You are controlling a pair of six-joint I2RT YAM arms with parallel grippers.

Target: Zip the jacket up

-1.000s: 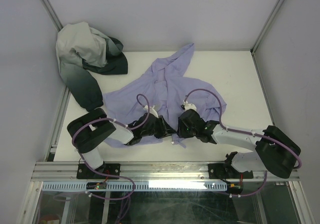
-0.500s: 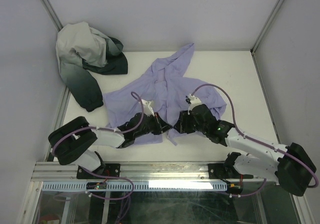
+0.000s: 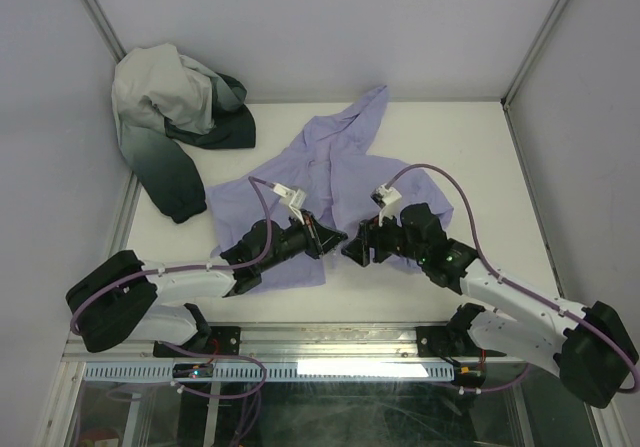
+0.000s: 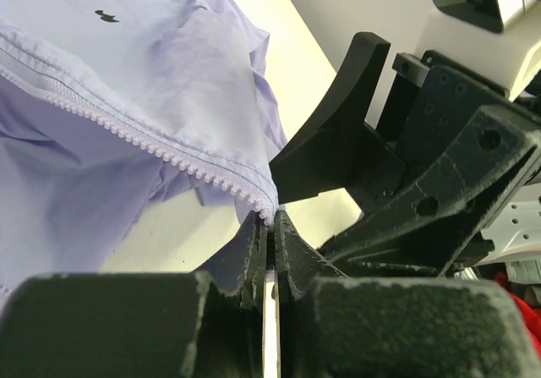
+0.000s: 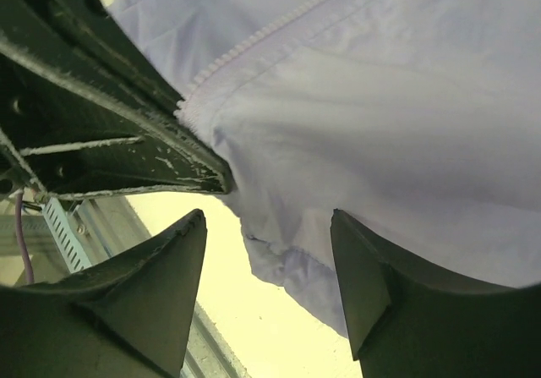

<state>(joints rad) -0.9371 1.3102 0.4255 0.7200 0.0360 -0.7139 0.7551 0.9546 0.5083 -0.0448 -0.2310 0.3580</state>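
Both arms have risen higher. The left tool (image 4: 269, 226) has clamped shut on the jacket (image 3: 340, 162) at its zipper edge (image 4: 127, 133), near hem. The right tool (image 3: 351, 248) has spread open just beside it. Jacket lies mid-bench (image 3: 480, 167), gradient garment (image 3: 165, 107) far left.

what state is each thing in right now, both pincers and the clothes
lavender jacket, unzipped, lying wrinkled on the table
zipper teeth, one side alone, not joined to the other
left pincer, shut on the jacket's zipper edge where the teeth end
right pincer, open, close to the left one, gripping nothing
white-and-green garment, crumpled at the far left corner
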